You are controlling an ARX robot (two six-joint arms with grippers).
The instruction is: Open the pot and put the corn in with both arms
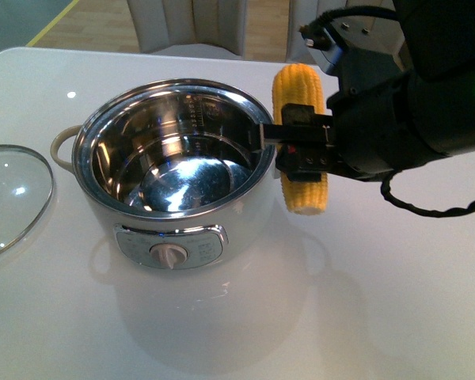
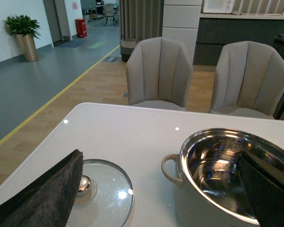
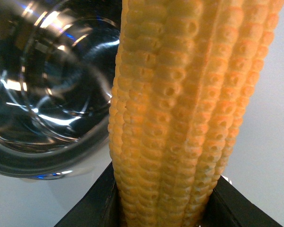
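The cream-white pot [image 1: 222, 202] stands open in the middle of the table, its shiny steel inside bare, dial knob facing me. My right gripper [image 1: 301, 146] is shut on the yellow corn [image 1: 299, 91], holding it upright just outside the pot's right rim, off the table. In the right wrist view the corn [image 3: 180, 118] fills the frame between the black fingers [image 3: 99, 203], with the pot's inside [image 3: 52, 85] beside it. My left gripper [image 2: 161, 189] is open with nothing in it, raised high at the table's near side, in front of the glass lid [image 2: 102, 189] and the pot [image 2: 203, 165].
The glass lid [image 1: 8, 194] with its steel rim lies flat on the white table [image 1: 380, 301] left of the pot. Two beige chairs [image 2: 160, 71] stand behind the table's far edge. The pot's left loop handle [image 1: 61, 146] points toward the lid.
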